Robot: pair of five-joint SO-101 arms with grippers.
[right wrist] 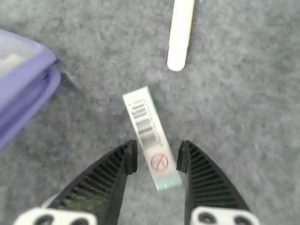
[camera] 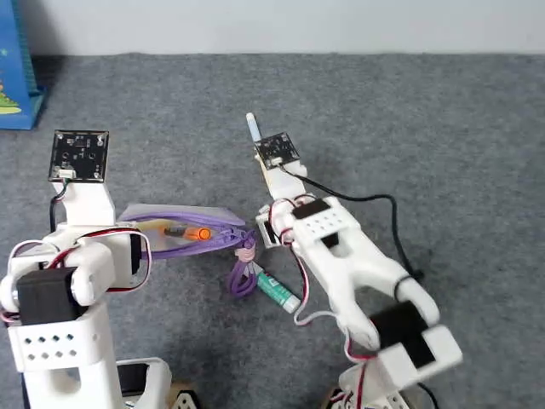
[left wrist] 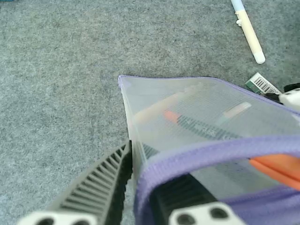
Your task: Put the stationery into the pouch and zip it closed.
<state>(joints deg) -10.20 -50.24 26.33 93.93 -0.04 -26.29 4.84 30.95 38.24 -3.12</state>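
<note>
Your right end effector point(right wrist: 157, 152), partly open, straddles the barcoded case point(right wrist: 149, 133) beside the pouch point(right wrist: 23, 89), its length along the gap.

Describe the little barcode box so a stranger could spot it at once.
Start at the purple pouch. Beside it lies a white pen; the box sits just past the pen's blunt tip, inside the open right claw. It alone is flat-sided and carries a barcode.

The pouch point(left wrist: 197, 117) is translucent gridded plastic with cloth trim, the table point(left wrist: 56, 70) rough matt carpet
</note>
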